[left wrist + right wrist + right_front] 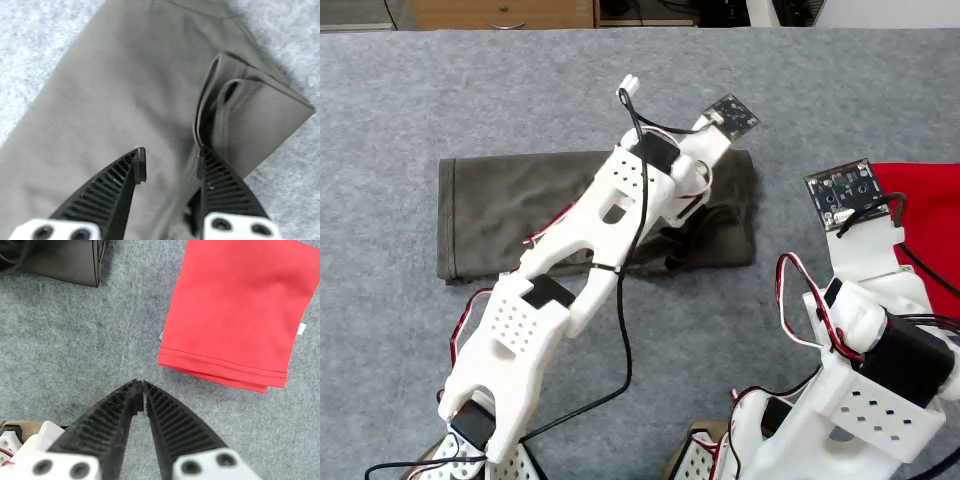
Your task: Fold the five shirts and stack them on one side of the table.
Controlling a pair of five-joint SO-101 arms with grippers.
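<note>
Olive shirt (500, 215): partly under left arm (620, 200).
Red shirt (925, 210): cut off.
Left gripper (171, 162): fingers half apart, at shirt's fold.
Right gripper (144, 390): fingers together, empty.

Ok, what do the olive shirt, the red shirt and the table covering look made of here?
Olive shirt: matte cloth with a fine texture, likely cotton; it lies in soft folded layers at one end. Red shirt: smooth, thin fabric, probably a cotton jersey, with a stitched hem line along its edge. Table covering: grey, fuzzy and mottled, like felt or low-pile carpet.
</note>
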